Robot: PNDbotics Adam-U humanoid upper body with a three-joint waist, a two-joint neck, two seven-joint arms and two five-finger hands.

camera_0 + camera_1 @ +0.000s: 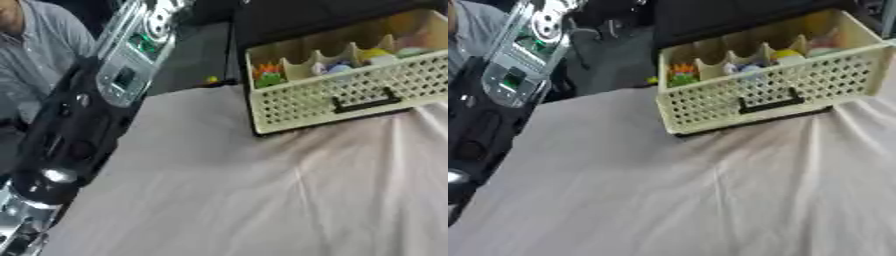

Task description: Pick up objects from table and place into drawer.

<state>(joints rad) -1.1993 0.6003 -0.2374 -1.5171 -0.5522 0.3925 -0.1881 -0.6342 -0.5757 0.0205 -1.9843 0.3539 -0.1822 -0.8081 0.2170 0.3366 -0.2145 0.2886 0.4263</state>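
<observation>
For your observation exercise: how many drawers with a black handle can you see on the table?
1. The cream perforated drawer stands open at the table's far right, its black handle on the front, small colourful objects inside. Others may lie out of view.

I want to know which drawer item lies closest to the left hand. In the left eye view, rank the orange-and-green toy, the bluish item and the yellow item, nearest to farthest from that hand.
Measured from the left hand, at the view's top left:
1. Orange-and-green toy, in the left end of the drawer.
2. Bluish item, near the middle.
3. Yellow item, further right.
</observation>
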